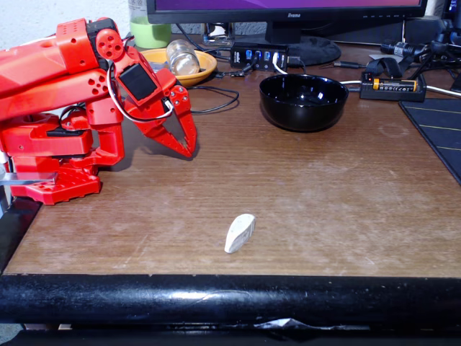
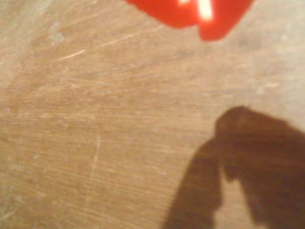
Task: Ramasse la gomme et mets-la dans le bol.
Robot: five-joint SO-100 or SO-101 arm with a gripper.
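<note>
The off-white eraser (image 1: 239, 232) lies on the brown wooden table near the front edge, alone. At the back, right of centre, stands the glossy black bowl (image 1: 303, 101) with nothing in it. My red gripper (image 1: 189, 149) hangs at the left, angled down with its tips just above the table, well behind and to the left of the eraser and left of the bowl. Its two fingers meet at the tips and hold nothing. In the wrist view the gripper (image 2: 202, 19) shows as red tips at the top edge over bare wood, with its shadow at the lower right.
An orange-yellow dish (image 1: 205, 66) holding a glass jar (image 1: 182, 58) sits behind the gripper, beside a green cup (image 1: 150, 32). A monitor stand (image 1: 310, 47), USB hub (image 1: 259, 55), cables and a battery holder (image 1: 392, 86) line the back. A black mat (image 1: 439, 130) covers the right side.
</note>
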